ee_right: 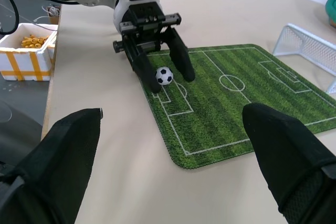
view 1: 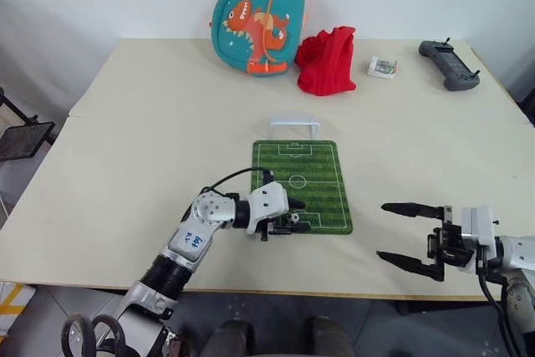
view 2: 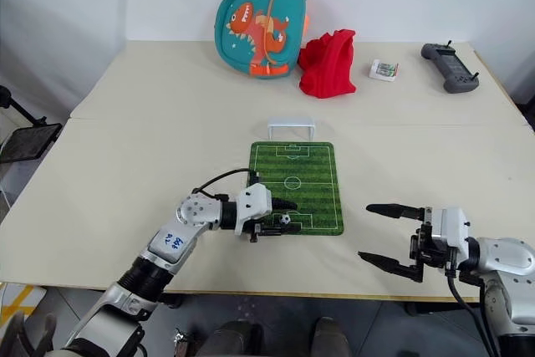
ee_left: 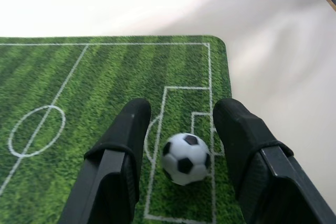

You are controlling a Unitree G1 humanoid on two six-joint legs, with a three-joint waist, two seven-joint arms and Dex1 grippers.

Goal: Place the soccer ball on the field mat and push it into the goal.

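**Ball on the near penalty area, left fingers parted around it**

Now the beige table (view 1: 150,165) spans the head views, a seam running across it; a white wall stands behind, and grey floor shows past the left edge.

Left arm: it reaches in from the lower left, forearm angled toward frame centre, with the left gripper (view 1: 288,221) lying almost level over the near end of the field mat (view 1: 313,169). Its two black fingers (ee_left: 126,140) stand partly open on either side of the soccer ball (ee_left: 186,158); a sliver of green seems to show on each side of the ball, though contact cannot be ruled out.

Right arm: it enters at the lower right, the right gripper (view 1: 414,238) pointing toward the mat with its fingers spread wide and nothing between them, over bare table well clear of the mat's right edge.

The mat lies at centre, long axis running up the frame. The goal (view 1: 293,123) stands just past its far end. The stripes between ball and goal are bare.

Along the top: a dinosaur backpack (view 1: 257,22), a red cloth (view 1: 326,60), a small box (view 1: 382,67) and a grey controller (view 1: 449,64).
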